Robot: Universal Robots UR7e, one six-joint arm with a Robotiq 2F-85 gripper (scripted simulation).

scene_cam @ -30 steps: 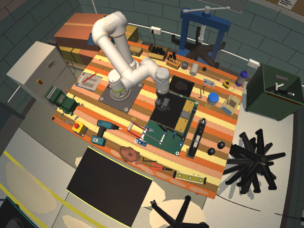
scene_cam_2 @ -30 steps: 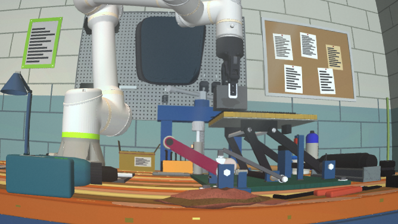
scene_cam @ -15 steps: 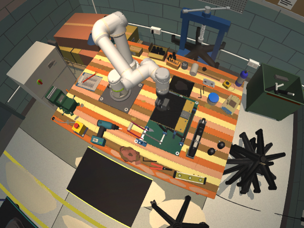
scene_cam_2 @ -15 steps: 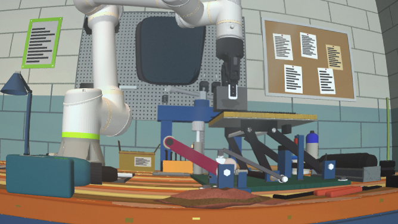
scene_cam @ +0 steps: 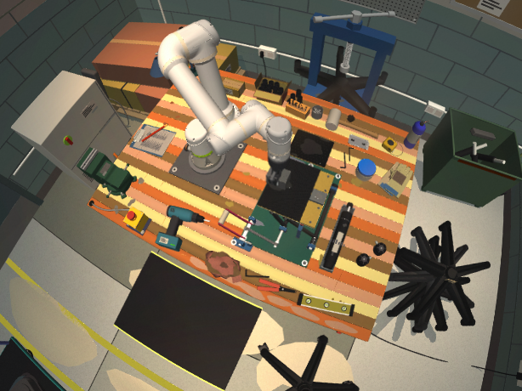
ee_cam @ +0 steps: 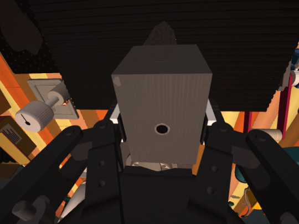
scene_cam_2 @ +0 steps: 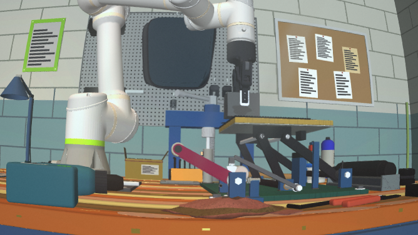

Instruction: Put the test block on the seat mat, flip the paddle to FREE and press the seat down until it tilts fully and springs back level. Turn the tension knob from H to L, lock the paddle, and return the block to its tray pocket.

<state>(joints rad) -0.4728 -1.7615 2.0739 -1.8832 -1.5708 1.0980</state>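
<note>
I hold the grey test block in my gripper, which is closed around its sides, and the block's underside is down at the black seat mat near the mat's edge toward the robot base. The seat plate looks level on its black linkage. The red paddle slants up from the front of the green base. The white tension knob with its pointer shows below the seat's edge in the wrist camera. The black tray lies behind the seat rig.
A green bin stands off the bench to the right. A teal drill, a red button box, a spirit level and pliers lie along the bench front. A blue press stands at the back.
</note>
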